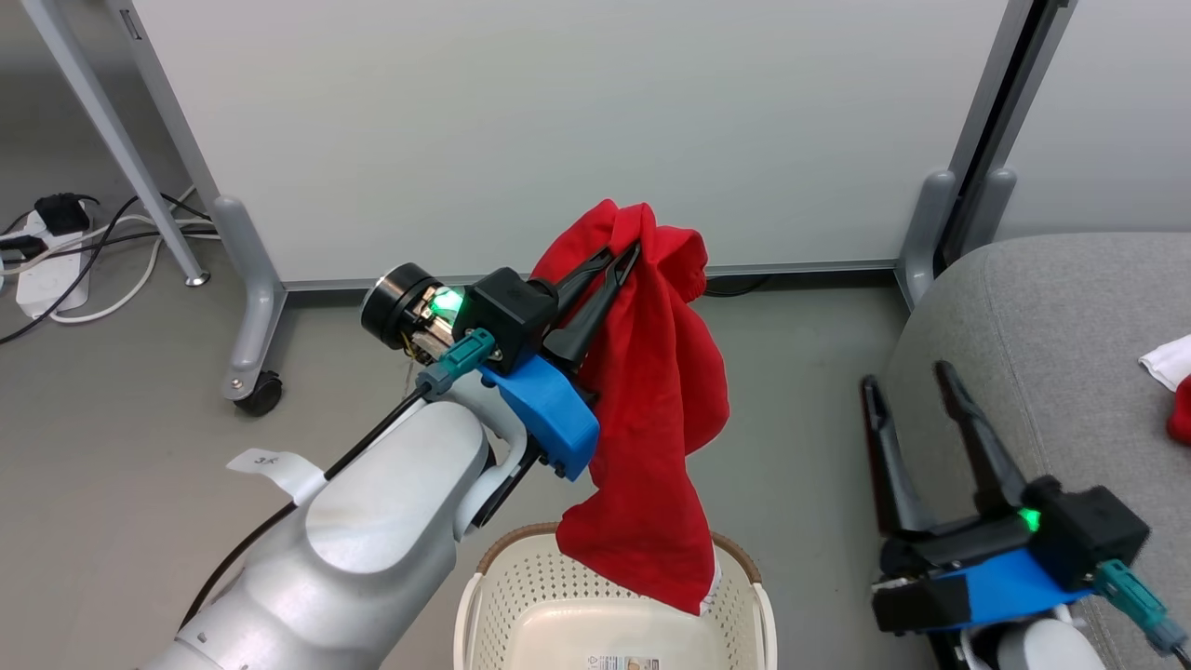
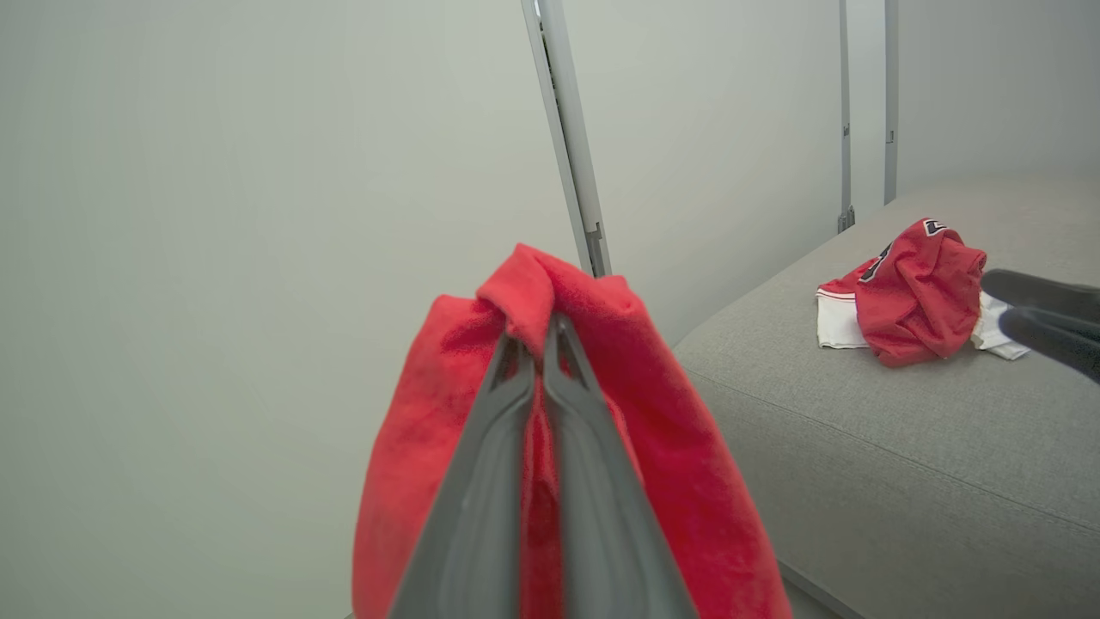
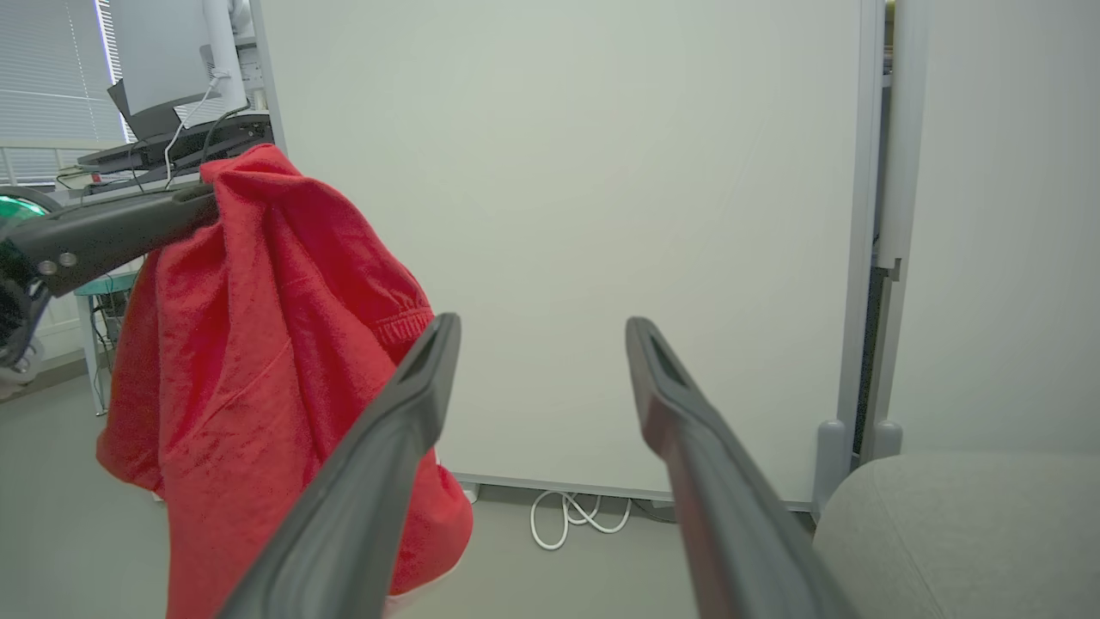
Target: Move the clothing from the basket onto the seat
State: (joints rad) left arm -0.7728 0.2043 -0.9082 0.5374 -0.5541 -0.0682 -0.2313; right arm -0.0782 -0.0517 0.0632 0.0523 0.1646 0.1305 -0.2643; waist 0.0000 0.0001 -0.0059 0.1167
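Red garment [image 1: 661, 419] pinched shut in L hand [image 1: 625, 253], hanging above basket [image 1: 530, 577], R hand [image 1: 904, 375] open by sofa [image 1: 1042, 307]

6 o'clock: garment [image 1: 656, 409] hangs over basket [image 1: 521, 582]. 3 o'clock: sofa [image 1: 1042, 307], jersey [image 2: 915, 297] on it. 12 o'clock: partition [image 1: 558, 121] behind both.

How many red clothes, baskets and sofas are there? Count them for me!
Red clothes: 2, the hanging one and the crumpled one
Basket: 1
Sofa: 1
Total: 4
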